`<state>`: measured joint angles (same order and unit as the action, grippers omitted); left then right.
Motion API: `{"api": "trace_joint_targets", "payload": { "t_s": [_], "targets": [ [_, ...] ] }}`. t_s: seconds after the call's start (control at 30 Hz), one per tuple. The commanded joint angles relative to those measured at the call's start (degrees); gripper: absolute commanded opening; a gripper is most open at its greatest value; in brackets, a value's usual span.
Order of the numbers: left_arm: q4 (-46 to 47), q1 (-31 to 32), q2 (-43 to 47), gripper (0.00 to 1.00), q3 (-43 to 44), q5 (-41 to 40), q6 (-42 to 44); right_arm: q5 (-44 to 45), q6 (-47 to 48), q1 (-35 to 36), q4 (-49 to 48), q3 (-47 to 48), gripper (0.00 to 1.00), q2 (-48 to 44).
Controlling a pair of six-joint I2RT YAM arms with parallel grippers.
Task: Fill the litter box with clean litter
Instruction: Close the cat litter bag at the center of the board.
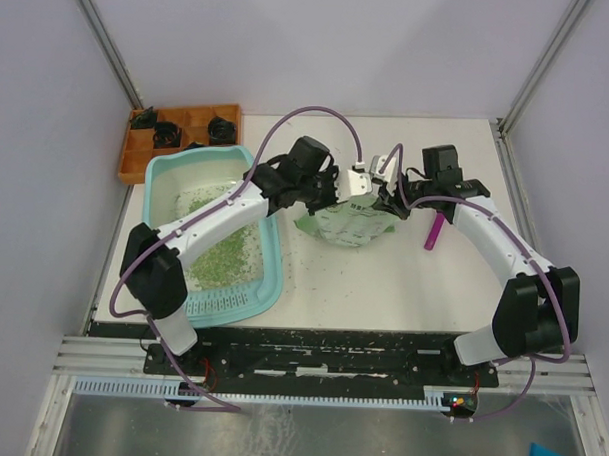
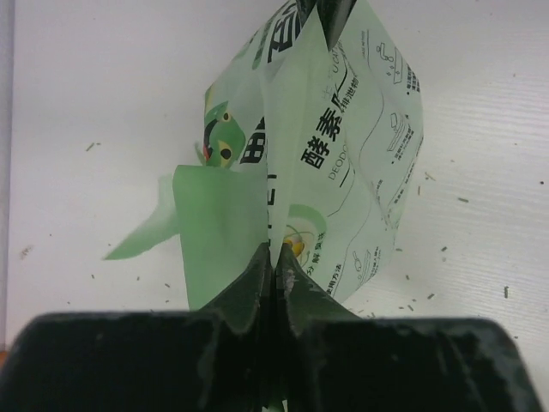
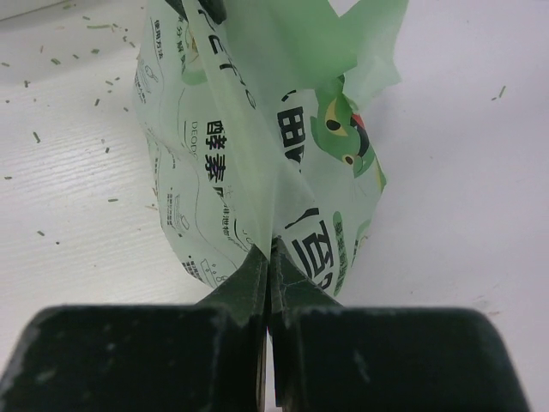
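The light-teal litter box [image 1: 275, 255] lies at the left of the table, with green clean litter [image 1: 221, 257] spread over its floor. To its right, a pale green printed bag [image 1: 350, 225] hangs between both arms over the white table. My left gripper [image 1: 336, 194] is shut on a creased edge of the bag [image 2: 343, 146], the film pinched between its fingertips [image 2: 274, 257]. From the opposite side, my right gripper [image 1: 388, 199] is shut on another edge of the bag [image 3: 257, 129], fingertips closed on the film [image 3: 270, 249].
A magenta scoop [image 1: 433, 233] lies on the table right of the bag. An orange compartment tray [image 1: 178, 134] with black parts sits at the back left. Stray granules [image 1: 328, 279] dot the table near the box and bag. White walls enclose the table.
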<state>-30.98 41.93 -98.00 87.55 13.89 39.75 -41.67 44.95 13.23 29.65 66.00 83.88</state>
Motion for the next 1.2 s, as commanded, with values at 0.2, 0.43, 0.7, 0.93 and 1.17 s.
{"api": "trace_joint_targets", "payload": {
  "t_s": [0.2,0.43,0.7,0.93,1.17],
  "targets": [
    [-7.44,-1.78,-2.42,0.03,5.85,-9.03,-1.96,1.06,1.04,-0.36,1.42,3.32,0.02,0.94],
    [-6.75,-5.27,0.65,0.03,6.26,-12.54,-3.73,4.07,4.7,-2.33,3.13,0.89,0.02,3.03],
    [-6.46,-7.95,3.54,0.03,6.3,-13.71,-4.46,4.97,5.93,-5.87,1.96,-0.1,0.02,4.72],
    [-7.07,-8.01,3.8,0.03,6.84,-13.55,-4.5,5.64,7.09,-9.42,2.68,1.72,0.02,7.7],
    [-6.99,-7.95,3.94,0.03,6.93,-13.67,-4.6,5.04,8.77,-14.55,4.29,2.83,0.02,8.95]
  ]
}}
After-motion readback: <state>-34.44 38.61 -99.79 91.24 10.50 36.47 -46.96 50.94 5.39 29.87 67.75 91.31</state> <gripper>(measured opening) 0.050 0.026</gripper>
